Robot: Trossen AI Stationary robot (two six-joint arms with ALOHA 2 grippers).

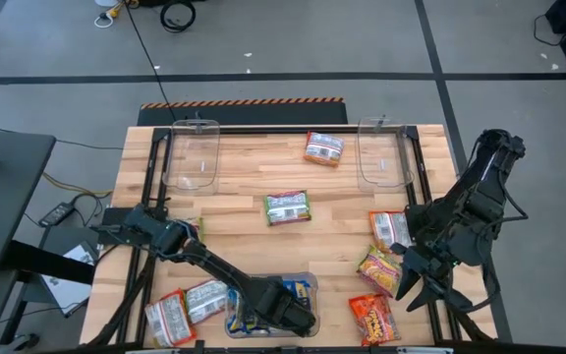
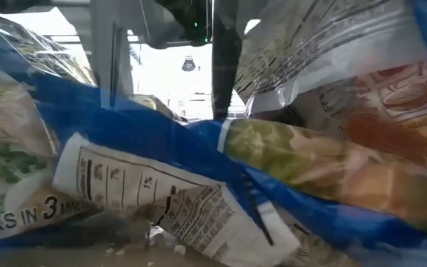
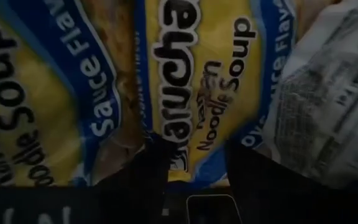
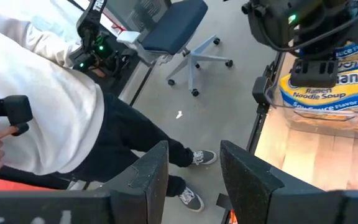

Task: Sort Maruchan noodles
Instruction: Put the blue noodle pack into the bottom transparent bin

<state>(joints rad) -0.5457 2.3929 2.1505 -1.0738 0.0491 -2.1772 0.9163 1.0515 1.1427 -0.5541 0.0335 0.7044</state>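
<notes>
Left wrist: blue-yellow, seemingly crinkly noodles (image 3: 197,87).

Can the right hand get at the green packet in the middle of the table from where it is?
Probably yes: the green packet lies alone on bare wood, while the right hand waits open near the table's edge.

Two dark, matte, jointed arms are seen — the right gripper (image 4: 194,171) is formed of blocky black fingers (image 4: 148,174), textured throughout.
</notes>
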